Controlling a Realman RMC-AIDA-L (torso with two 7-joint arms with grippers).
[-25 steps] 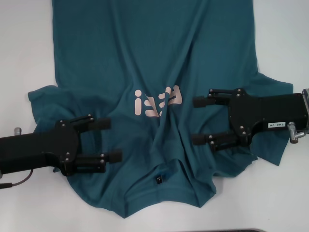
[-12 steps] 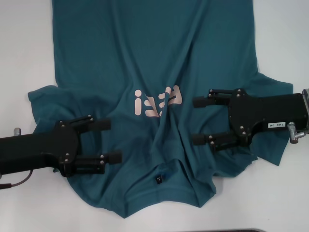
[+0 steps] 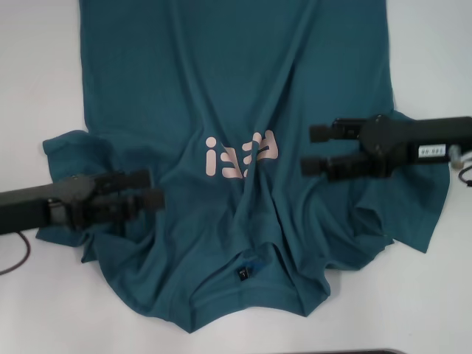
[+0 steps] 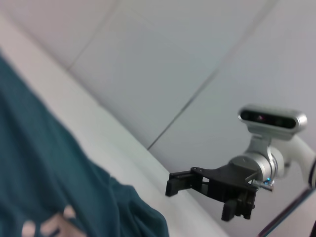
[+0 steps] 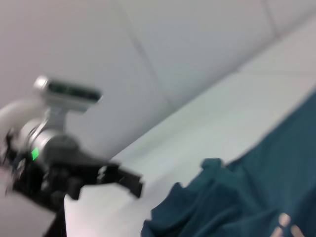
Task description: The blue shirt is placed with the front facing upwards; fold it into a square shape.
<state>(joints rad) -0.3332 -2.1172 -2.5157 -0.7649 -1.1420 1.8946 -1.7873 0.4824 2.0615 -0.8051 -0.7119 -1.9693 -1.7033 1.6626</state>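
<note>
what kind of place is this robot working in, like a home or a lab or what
Probably a lab or test room rather than a home. A blue shirt lies spread on a plain white table, with a black robot hand on each side, left hand and right hand, and bare pale wall panels behind.

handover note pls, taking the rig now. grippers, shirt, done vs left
Left gripper: open, empty, turned on its side over the shirt's left sleeve area.
Right gripper: open, empty, also on its side, beside the lettering near the right sleeve.
Shirt: front up on the white table, collar end nearest the robot, chest and sleeves rumpled, neck tag showing.
Done: no fold yet.
Left: grasp, make all folds to a square.
</note>
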